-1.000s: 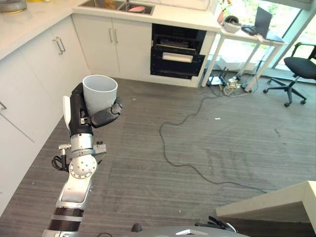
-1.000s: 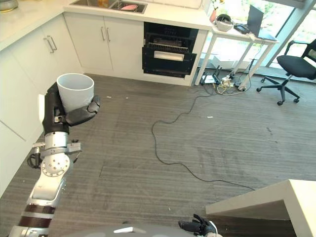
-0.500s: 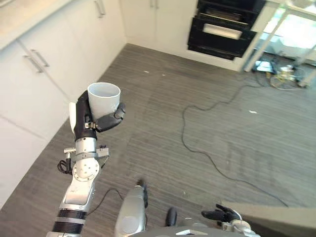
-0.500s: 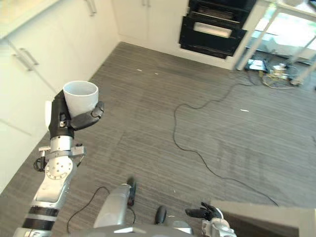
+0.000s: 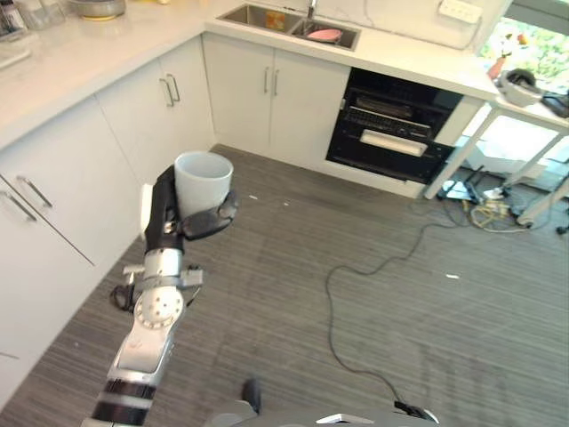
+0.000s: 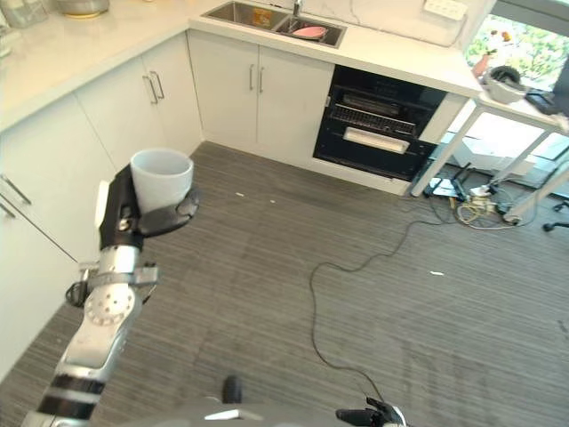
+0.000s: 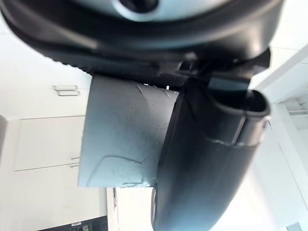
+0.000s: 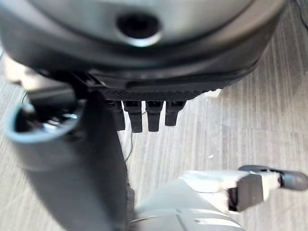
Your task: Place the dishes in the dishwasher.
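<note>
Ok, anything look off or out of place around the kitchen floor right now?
A black cable snakes loose across the floor from under the white desk, lying between the robot and the open dishwasher. The white cup sits upright in the left hand; nothing spilled.
</note>
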Robot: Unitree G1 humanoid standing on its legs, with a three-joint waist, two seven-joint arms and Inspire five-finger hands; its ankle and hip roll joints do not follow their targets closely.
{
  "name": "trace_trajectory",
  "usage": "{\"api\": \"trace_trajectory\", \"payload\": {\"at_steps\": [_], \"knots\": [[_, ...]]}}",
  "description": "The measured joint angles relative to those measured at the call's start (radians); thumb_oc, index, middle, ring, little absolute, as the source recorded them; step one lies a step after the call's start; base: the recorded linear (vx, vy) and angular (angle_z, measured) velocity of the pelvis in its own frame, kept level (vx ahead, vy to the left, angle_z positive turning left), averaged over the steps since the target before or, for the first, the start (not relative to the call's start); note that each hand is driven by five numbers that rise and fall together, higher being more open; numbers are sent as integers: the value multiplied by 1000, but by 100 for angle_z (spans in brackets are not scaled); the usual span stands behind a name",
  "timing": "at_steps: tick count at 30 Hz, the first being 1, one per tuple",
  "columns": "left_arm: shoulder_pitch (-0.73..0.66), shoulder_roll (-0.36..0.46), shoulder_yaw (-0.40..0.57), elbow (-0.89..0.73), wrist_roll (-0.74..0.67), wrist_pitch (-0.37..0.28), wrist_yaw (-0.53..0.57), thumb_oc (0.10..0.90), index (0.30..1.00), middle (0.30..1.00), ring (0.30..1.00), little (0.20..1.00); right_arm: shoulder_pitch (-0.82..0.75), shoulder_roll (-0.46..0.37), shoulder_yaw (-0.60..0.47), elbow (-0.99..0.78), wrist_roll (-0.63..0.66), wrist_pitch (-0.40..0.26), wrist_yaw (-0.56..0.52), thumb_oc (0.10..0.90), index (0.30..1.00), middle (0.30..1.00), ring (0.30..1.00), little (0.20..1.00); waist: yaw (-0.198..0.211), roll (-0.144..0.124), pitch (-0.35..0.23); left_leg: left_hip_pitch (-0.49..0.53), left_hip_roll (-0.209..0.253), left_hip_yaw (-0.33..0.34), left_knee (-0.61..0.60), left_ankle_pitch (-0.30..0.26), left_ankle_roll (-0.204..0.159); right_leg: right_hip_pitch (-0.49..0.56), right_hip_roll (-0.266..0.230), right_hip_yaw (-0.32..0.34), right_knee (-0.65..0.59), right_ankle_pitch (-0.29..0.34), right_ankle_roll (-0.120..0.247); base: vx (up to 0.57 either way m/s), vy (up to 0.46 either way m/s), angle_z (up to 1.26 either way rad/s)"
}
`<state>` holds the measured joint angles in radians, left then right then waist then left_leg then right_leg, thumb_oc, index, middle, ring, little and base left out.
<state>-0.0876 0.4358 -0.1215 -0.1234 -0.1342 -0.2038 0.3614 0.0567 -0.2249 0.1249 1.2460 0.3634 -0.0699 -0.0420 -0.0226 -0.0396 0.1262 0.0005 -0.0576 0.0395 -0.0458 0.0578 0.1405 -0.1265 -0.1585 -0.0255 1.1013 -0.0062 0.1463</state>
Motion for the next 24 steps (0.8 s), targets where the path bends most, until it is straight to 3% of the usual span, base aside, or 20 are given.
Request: {"api": "trace_trajectory", "payload": {"at_steps": [1,2,3,4,5,6,8,9,10,11,12,13,15,16,18,19,21,22,23,24], "knots": [[-27,-7,-14,2,12,-6,-1,400,300,300,300,300,-8,-19,-5,-42,-11,-2,-2,800,900,900,900,900,-11,49,33,27,30,-37,0,0,-1,-93,83,46,33,-71,-17,338,33,48],[-39,-4,-22,9,20,-6,-13,400,300,300,300,300,-19,-24,-2,-74,-19,-1,0,800,900,900,900,900,-12,69,51,57,46,-53,0,10,-16,-201,142,59,41,-138,-44,499,-31,25],[-40,-2,-26,25,25,-1,-24,400,300,300,300,300,-24,-21,25,-77,-19,-1,5,800,900,900,900,900,-35,57,57,92,32,-59,3,13,-36,-270,145,30,-22,-154,-61,528,-30,47],[-39,-6,-27,26,24,-1,-25,400,300,300,300,300,-17,-23,36,-92,-18,-1,15,800,900,900,900,900,-65,53,59,125,16,-96,14,-52,-71,-354,135,-33,-140,-163,-62,794,-157,87],[-49,-8,-27,19,24,-8,-24,400,300,300,300,300,-24,-28,55,-89,-18,-9,17,800,900,900,900,900,-79,63,66,136,22,-147,23,-142,-19,-380,127,-103,-361,-158,-51,696,-201,91],[-61,-4,-30,22,22,-6,-32,400,300,300,300,300,-30,-11,63,-70,-20,-7,16,800,900,900,900,900,-102,19,79,181,-5,-130,15,-150,-50,-392,103,-124,-542,-148,-45,857,-262,121],[-17,-17,-41,10,8,-4,-46,400,300,300,300,300,29,0,50,-73,-21,9,33,800,900,900,900,900,-133,19,47,257,32,-96,-41,-236,-140,-324,88,-316,-1020,-148,-38,380,-156,105],[-17,-17,-41,10,8,-4,-46,400,300,300,300,300,29,0,50,-73,-21,9,33,800,900,900,900,900,-133,19,47,257,32,-96,-41,-236,-140,-324,88,-316,-1020,-148,-38,378,-183,61],[0,2,-71,33,8,2,-57,400,300,300,300,300,40,30,48,48,-26,32,36,800,900,900,900,900,-98,2,40,362,36,-30,-18,-233,-135,-269,115,-353,-1021,-105,-120,388,-203,16],[41,4,-66,36,8,14,-65,400,300,300,300,300,54,34,47,125,-31,46,35,800,900,900,900,900,-75,-14,21,432,36,6,33,-250,-190,-213,138,-324,-996,34,-308,479,-277,12],[83,0,-50,43,8,22,-66,400,300,300,300,300,67,21,40,141,-32,45,35,800,900,900,900,900,-79,6,2,450,58,-5,111,-235,-221,-181,157,-284,-965,134,-324,308,-232,-14],[101,-8,-44,52,7,26,-76,400,300,300,300,300,83,11,22,138,-33,44,35,800,900,900,900,900,-77,18,-23,398,71,-18,259,-209,-251,-161,176,-251,-960,168,-302,281,-234,-24],[112,-18,-24,38,-6,25,-92,400,300,300,300,300,56,-3,3,117,-48,44,39,800,900,900,900,900,-60,16,-21,175,88,-21,681,-125,-297,-95,206,-214,-1014,129,-311,288,-245,-38],[105,-15,-16,33,-16,25,-103,400,300,300,300,300,29,-8,-6,93,-48,46,41,800,900,900,900,900,-58,-9,-7,63,86,-19,825,-120,-302,-42,212,-192,-1044,118,-314,289,-194,-49],[99,-3,-14,27,-32,25,-116,400,300,300,300,300,-21,-11,-5,56,-48,37,40,800,900,900,900,900,-49,-79,30,-92,75,-17,930,-124,-298,76,209,-137,-1092,89,-313,321,-42,-59],[94,-2,-20,25,-33,24,-119,400,300,300,300,300,-38,-12,-6,47,-44,25,35,800,900,900,900,900,-50,-96,39,-145,78,-3,910,-130,-294,115,208,-123,-1118,77,-298,248,42,-70],[87,-1,-30,26,-33,25,-132,400,300,300,300,300,-90,-28,-14,21,-12,2,19,800,900,900,900,900,-42,-114,52,-222,114,67,638,-131,-274,227,213,-67,-1198,66,-284,401,160,-81],[85,-2,-30,26,-33,25,-135,400,300,300,300,300,-104,-33,-15,15,-8,-2,16,800,900,900,900,900,-46,-109,56,-236,117,63,571,-108,-269,250,219,-68,-1198,54,-286,600,225,-101],[85,-4,-37,37,-33,26,-141,400,300,300,300,300,-116,-52,13,-2,-8,-5,10,800,900,900,900,900,-39,-74,43,-221,114,-10,272,-81,-243,297,238,-7,-1197,26,-242,351,125,-71],[85,-4,-37,37,-33,26,-141,400,300,300,300,300,-116,-52,13,-2,-8,-5,10,800,900,900,900,900,-39,-74,43,-221,114,-10,272,-81,-243,297,238,-7,-1197,26,-242,367,26,-105]]}}
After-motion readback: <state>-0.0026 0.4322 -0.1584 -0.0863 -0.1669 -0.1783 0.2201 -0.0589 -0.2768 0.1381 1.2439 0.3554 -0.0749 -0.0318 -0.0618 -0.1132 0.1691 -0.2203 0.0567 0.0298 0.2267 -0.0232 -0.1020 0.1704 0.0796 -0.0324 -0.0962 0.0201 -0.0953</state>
